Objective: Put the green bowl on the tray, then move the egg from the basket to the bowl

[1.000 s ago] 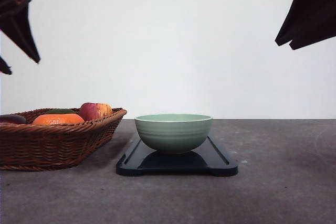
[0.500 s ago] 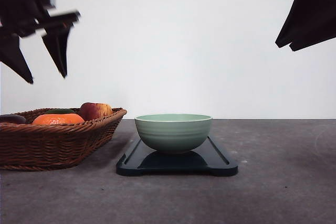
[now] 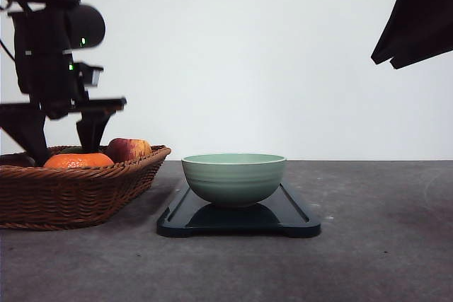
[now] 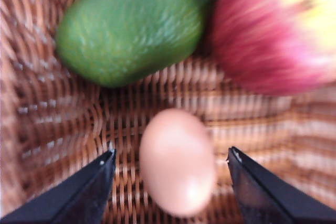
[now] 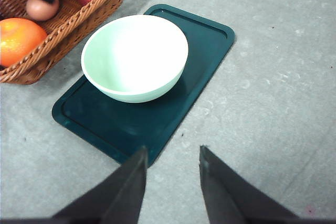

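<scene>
The pale green bowl (image 3: 233, 178) (image 5: 134, 56) stands upright and empty on the dark tray (image 3: 297, 223) (image 5: 205, 51). To its left is the brown wicker basket (image 3: 71, 192) (image 5: 79, 19). The tan egg (image 4: 177, 162) (image 5: 43, 8) lies on the basket's woven floor. My left gripper (image 3: 62, 145) (image 4: 171, 152) is down in the basket, open, with one finger on each side of the egg and a gap to both. My right gripper (image 3: 386, 58) (image 5: 172, 150) hangs high at the right, open and holding nothing, above the table near the tray's edge.
The basket also holds an orange (image 3: 78, 161) (image 5: 18, 38), a red-yellow apple (image 3: 129, 149) (image 4: 273, 30) and a green fruit (image 4: 131, 24) close beside the egg. Grey tabletop (image 3: 382, 245) surrounds the tray. A white wall stands behind.
My left arm has come down from the upper left into the basket, its fingers now straddling the egg. The right arm, bowl and tray have not moved.
</scene>
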